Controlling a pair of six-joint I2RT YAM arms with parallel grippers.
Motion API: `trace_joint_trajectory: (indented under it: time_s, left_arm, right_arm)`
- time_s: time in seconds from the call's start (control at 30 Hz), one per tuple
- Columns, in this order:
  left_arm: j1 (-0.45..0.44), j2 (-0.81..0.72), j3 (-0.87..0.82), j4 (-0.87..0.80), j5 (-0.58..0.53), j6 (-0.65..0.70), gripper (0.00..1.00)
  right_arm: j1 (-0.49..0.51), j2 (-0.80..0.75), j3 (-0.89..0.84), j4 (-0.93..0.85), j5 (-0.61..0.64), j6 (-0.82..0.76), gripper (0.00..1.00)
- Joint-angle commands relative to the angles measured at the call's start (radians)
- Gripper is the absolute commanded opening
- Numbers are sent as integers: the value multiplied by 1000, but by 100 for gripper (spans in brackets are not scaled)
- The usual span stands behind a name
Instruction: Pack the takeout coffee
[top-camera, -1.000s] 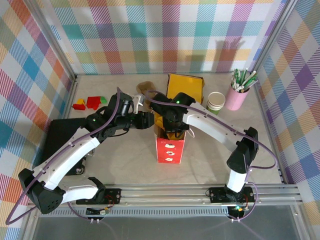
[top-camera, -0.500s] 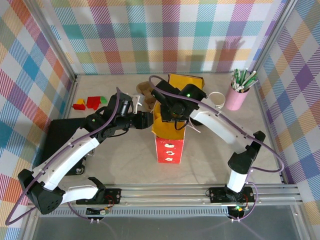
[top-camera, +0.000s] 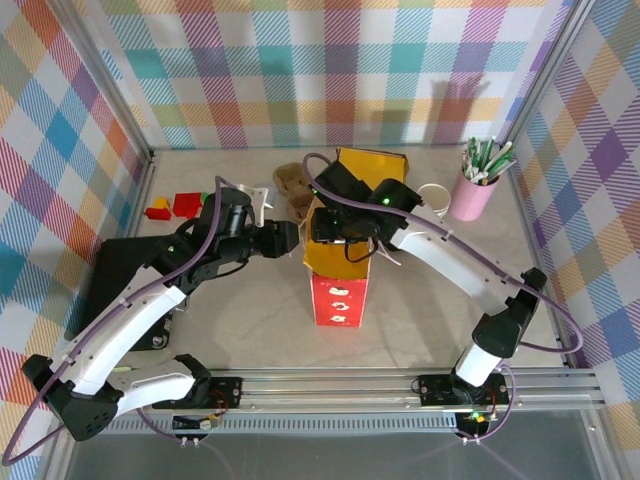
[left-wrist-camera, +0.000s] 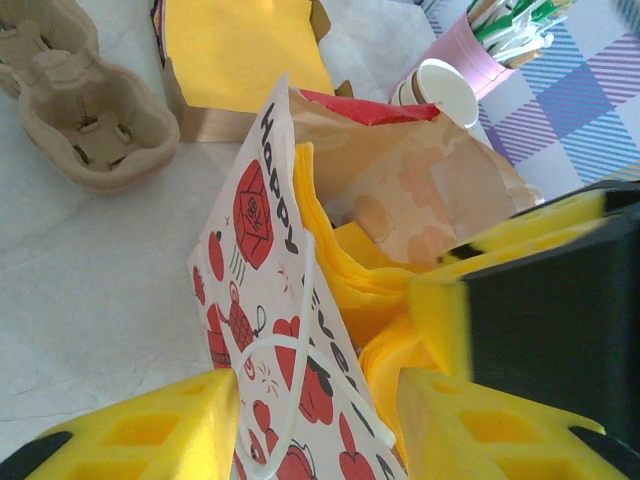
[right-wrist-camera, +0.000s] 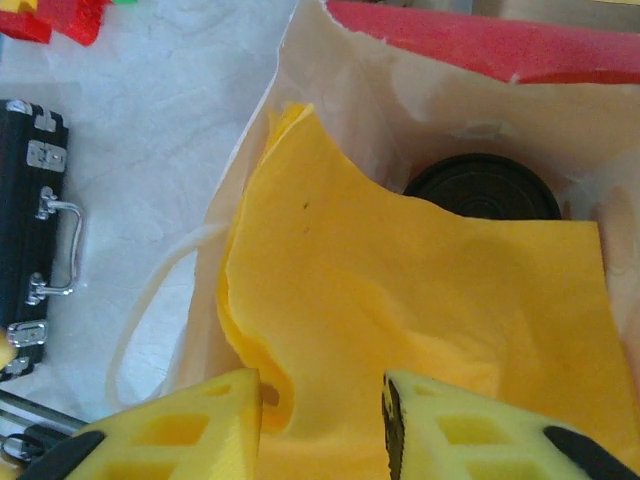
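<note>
Right wrist view: the right hand (right-wrist-camera: 322, 400) hung over the open mouth of the paper bag (right-wrist-camera: 330, 100), its yellow fingers a narrow way apart and holding nothing. Ahead of the fingers and deep inside the bag sat the coffee cup (right-wrist-camera: 482, 188). It showed as a round black lid, partly covered by a sheet of yellow tissue (right-wrist-camera: 400, 300). Beyond the bag's wall, off to one side of this hand, a black case (right-wrist-camera: 40, 200) lay on the table (right-wrist-camera: 160, 120).

In the left wrist view the left hand (left-wrist-camera: 315, 400) had its fingers apart on either side of the bag's printed wall, beside a white cord handle (left-wrist-camera: 300, 345). Ahead of it stood a brown pulp carrier (left-wrist-camera: 90, 110), a stack of white cups (left-wrist-camera: 445, 90) and a pink cup of straws (left-wrist-camera: 480, 50).

From the top external view the table was pale and marbled, closed in on three sides by cloth walls (top-camera: 300, 70) in pastel plaid on a metal frame. A metal rail (top-camera: 400, 380) ran along its near edge. Small coloured blocks (top-camera: 175, 207) lay well apart from the left hand.
</note>
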Motion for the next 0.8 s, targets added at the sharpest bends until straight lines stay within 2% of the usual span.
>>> trace_joint_trajectory:
  time_s: [0.0, 0.2, 0.33, 0.4, 0.63, 0.77]
  left_arm:
    - [-6, -21, 34, -31, -25, 18, 45]
    - [-6, -30, 33, -45, -36, 21, 46]
    - [-6, -34, 29, -53, -44, 23, 45]
    - [-6, -36, 24, -53, -49, 23, 46]
    - [-6, -33, 25, -54, -87, 30, 46]
    - [-5, -41, 44, -69, -195, 32, 49]
  right_arm:
    - [-10, 50, -11, 30, -15, -15, 30]
    - [-18, 122, -56, -30, 67, -30, 17]
    - [-21, 132, -105, -17, 63, -22, 16]
    - [-21, 125, -92, -17, 49, -23, 18]
    - [-21, 61, 47, -29, 35, -97, 36]
    - [-21, 15, 160, -59, 47, -162, 44]
